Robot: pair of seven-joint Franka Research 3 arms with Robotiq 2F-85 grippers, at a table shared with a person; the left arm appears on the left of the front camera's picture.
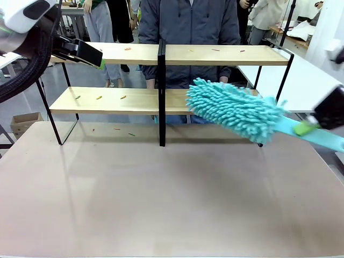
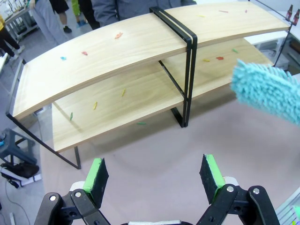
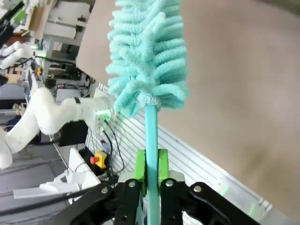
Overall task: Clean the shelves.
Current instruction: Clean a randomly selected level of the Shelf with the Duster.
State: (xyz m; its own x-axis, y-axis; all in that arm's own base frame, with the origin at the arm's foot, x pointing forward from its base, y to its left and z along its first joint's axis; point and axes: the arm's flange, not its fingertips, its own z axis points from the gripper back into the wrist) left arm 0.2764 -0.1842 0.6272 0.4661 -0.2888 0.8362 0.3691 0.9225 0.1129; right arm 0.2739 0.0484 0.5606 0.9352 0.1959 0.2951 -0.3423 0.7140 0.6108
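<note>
Light-wood two-tier shelves [image 1: 123,54] on a thin black metal frame stand far across the beige tabletop [image 1: 161,204], with coloured scraps [image 1: 99,98] on both boards. The right gripper [image 3: 150,165] pinches the handle of a fluffy turquoise duster [image 1: 236,110], whose head is by the lower board's right half. The left gripper [image 2: 152,164] hangs near the top board's left end, jaws spread.

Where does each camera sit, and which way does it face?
Front view: fixed on the robot's side, facing across the tabletop to the shelves and a person behind; left arm enters top left, right arm at right.
Left wrist view: above the tabletop, looking down at the shelves' front; own jaws open at the bottom edge.
Right wrist view: looking along the duster, whose handle its own jaws clamp; tabletop beyond.
Shared: all three show the turquoise duster.
</note>
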